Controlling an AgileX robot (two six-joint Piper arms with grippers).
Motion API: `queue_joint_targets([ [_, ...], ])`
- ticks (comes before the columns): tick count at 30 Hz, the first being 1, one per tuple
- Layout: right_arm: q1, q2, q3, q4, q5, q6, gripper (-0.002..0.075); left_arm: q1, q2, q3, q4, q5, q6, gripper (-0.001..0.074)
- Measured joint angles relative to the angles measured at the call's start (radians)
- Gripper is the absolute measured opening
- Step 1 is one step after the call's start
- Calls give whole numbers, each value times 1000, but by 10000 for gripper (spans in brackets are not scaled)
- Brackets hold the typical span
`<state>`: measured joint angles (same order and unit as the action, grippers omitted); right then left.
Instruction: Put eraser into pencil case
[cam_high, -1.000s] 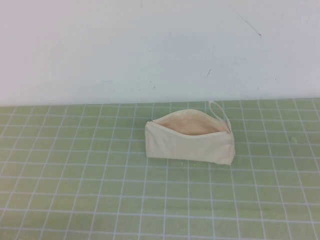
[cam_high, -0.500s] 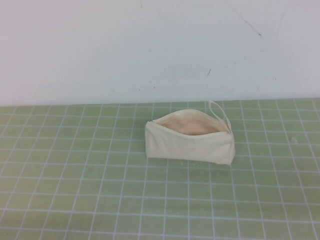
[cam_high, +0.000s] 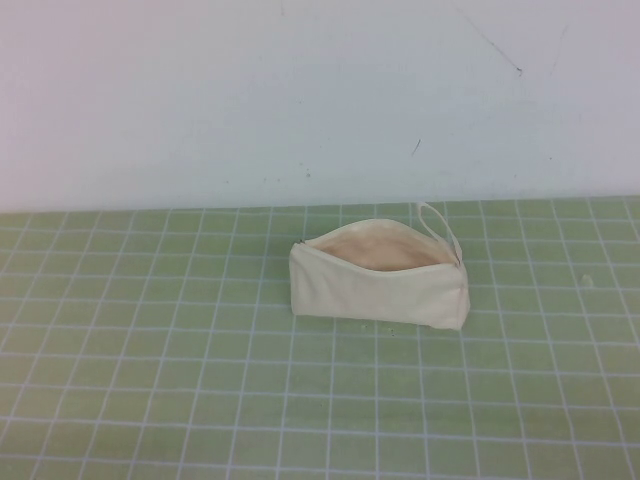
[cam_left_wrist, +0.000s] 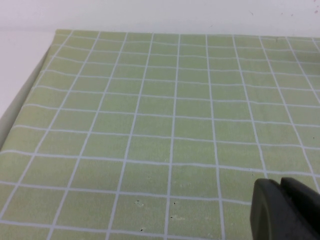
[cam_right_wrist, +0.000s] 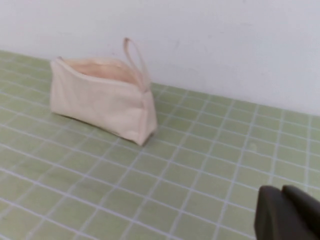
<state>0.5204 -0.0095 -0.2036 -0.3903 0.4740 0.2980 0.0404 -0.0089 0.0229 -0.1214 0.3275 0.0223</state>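
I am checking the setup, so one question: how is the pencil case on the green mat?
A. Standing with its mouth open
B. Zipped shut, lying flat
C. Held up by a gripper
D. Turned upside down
A: the pencil case stands unzipped, its peach lining showing. The left gripper and the right gripper are away from it.

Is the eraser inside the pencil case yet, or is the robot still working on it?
The pencil case stands unzipped on the green mat, so it is ready. No eraser shows anywhere; it could be inside, out of sight. Nothing is in hand: the left pincer and the right pincer sit back, away from the case. Zipping may remain.
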Motion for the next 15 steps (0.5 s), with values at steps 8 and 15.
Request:
queue_joint_targets([
  [8,-340,-5,62,397,-111,-431,-1,0,0,0,0,0,0,-2],
  [15,-613,-5,189,486,-216,-513,-1,0,0,0,0,0,0,-2],
])
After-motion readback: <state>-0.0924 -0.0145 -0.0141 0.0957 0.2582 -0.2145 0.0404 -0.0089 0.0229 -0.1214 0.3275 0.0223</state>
